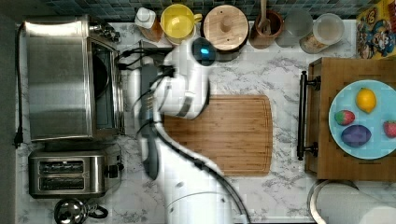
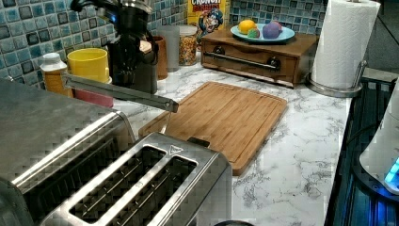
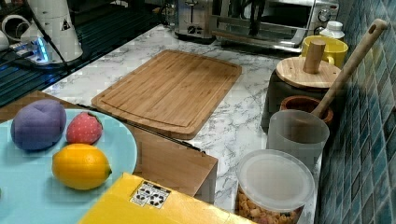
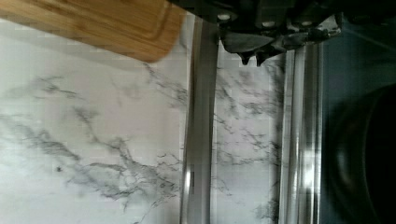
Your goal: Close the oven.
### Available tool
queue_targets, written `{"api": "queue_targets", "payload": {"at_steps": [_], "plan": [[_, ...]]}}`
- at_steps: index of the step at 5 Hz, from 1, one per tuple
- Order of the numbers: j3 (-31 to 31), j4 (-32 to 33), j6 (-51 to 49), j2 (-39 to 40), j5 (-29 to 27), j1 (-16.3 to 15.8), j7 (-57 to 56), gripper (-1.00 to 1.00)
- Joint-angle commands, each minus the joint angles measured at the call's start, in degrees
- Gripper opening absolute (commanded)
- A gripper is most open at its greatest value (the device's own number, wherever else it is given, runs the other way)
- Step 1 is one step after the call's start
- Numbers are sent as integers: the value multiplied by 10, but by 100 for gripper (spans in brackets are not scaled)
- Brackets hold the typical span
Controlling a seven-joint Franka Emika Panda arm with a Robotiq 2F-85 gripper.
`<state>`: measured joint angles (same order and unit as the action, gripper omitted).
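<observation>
White-grey marble countertop [image 1: 280, 74] carries everything. Large boxy brushed-steel toaster oven [image 1: 58, 77] sits at 9–10 o'clock in the top view. Its glass door [image 2: 120, 91] is partly open, tilted up steeply above the counter, and the steel bar handle [image 4: 198, 121] runs along the door's free edge. White robot arm [image 1: 187, 186] enters from 6 o'clock in the top view and reaches up over the door. Rectangular bamboo cutting board [image 1: 224, 133] lies dead centre, just beside the door's edge. Two-slot steel toaster [image 1: 70, 175] at 8 o'clock, touching or nearly touching the oven. Dark gripper [image 4: 254, 56] hangs just above the handle in the wrist view, fingertips close together; gripping, touching or empty — can't tell.
</observation>
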<state>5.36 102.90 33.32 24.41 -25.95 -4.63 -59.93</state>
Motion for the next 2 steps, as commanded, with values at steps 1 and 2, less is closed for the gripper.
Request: {"api": "queue_targets", "payload": {"at_steps": [1, 2], "plan": [[36, -149, -35, 13, 149, -141, 195, -100], [18, -129, 1, -15, 206, -178, 255, -100]]}}
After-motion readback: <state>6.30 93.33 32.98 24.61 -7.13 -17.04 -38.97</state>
